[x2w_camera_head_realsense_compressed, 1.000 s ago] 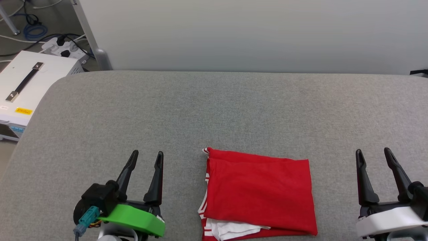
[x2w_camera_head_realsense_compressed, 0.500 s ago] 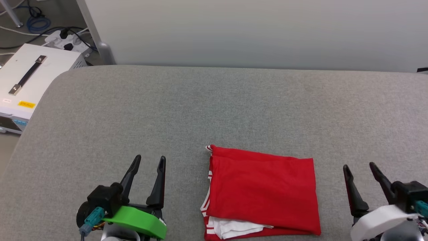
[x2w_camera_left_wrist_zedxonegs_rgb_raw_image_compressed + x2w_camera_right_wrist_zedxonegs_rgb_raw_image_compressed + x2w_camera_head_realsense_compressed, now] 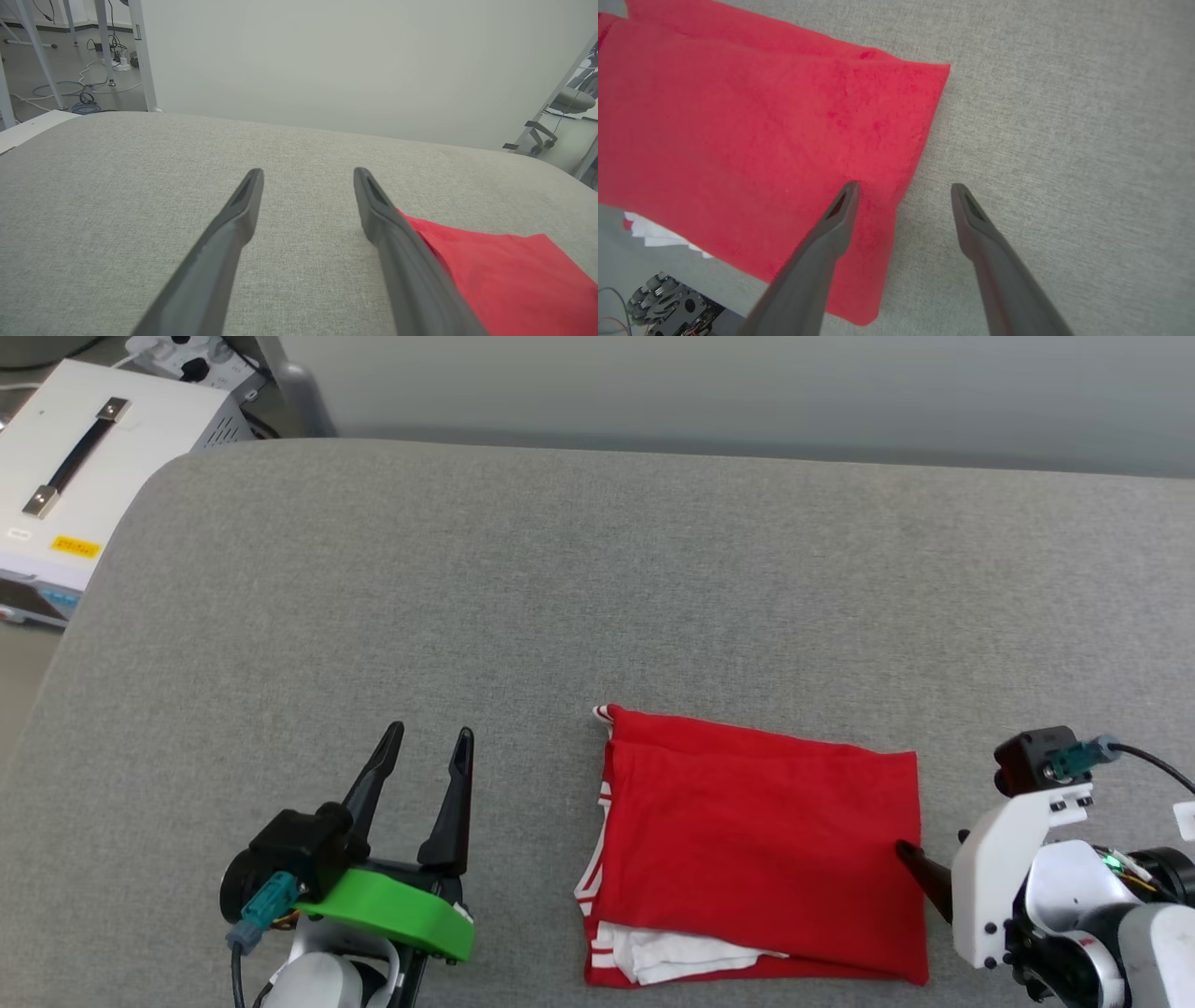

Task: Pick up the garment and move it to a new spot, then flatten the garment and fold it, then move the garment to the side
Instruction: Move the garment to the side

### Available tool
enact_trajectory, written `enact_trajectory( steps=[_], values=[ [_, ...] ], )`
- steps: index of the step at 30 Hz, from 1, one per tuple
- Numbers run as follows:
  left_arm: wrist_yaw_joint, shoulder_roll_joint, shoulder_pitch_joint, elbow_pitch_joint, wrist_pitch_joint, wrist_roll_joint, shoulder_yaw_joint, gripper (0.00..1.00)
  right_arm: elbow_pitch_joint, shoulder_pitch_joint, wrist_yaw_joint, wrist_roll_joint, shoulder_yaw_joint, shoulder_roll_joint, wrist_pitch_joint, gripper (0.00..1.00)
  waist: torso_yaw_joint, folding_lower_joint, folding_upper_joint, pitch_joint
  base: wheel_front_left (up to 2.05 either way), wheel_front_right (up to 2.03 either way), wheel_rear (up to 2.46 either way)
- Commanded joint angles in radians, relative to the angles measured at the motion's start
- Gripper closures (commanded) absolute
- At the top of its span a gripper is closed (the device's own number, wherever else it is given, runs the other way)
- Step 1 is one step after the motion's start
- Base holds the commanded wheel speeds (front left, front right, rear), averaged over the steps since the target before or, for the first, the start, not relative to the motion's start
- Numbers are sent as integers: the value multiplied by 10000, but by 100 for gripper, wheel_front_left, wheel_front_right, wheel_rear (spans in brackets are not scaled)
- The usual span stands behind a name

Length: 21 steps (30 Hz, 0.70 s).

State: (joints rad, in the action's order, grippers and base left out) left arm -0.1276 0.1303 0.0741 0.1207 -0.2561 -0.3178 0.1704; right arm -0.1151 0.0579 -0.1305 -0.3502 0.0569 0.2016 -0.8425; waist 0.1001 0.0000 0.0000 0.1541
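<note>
The garment (image 3: pixel 756 849) is a red shirt folded into a rectangle on the grey padded table (image 3: pixel 560 579), with white sleeve cloth and striped trim peeking out at its near left corner. My left gripper (image 3: pixel 429 733) rests open to the garment's left, its fingers pointing away from me, and the left wrist view shows the same open gripper (image 3: pixel 308 170) with the garment (image 3: pixel 504 275) beside its right finger. My right gripper (image 3: pixel 920 870) points downward at the garment's right edge. From the right wrist, that gripper (image 3: pixel 903 185) stands open astride the edge: one finger over the garment (image 3: pixel 761 130), the other over grey table.
A white box with a black handle (image 3: pixel 75 476) stands off the table's far left corner, near a power strip (image 3: pixel 177 350). A pale wall runs behind the table. The robot's wheeled base (image 3: pixel 668 303) shows below the near table edge.
My right gripper has turned to point down and moved left to the garment's right edge. The head camera has tilted down. The left gripper has stayed put.
</note>
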Motion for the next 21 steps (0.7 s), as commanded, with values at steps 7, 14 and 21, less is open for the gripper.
enact_trajectory(
  steps=[7, 14, 21],
  values=[
    [-30, 9, 502, 86, -57, -47, 164, 0, 1312, 823, -2, 174, -71, -487, -1026, 0, 705, 0, 0, 605, 0, 0, 0],
    [-30, -9, 609, 124, -57, -54, 143, 0, 2125, 829, -2, 254, 317, -743, -1059, 0, 899, 0, 0, 790, 0, 0, 0],
    [-30, -38, 598, 219, -57, -19, 87, 0, 2633, 763, -2, 307, 907, -416, -899, 100, 841, 0, 0, 691, 0, 0, 0]
  ],
)
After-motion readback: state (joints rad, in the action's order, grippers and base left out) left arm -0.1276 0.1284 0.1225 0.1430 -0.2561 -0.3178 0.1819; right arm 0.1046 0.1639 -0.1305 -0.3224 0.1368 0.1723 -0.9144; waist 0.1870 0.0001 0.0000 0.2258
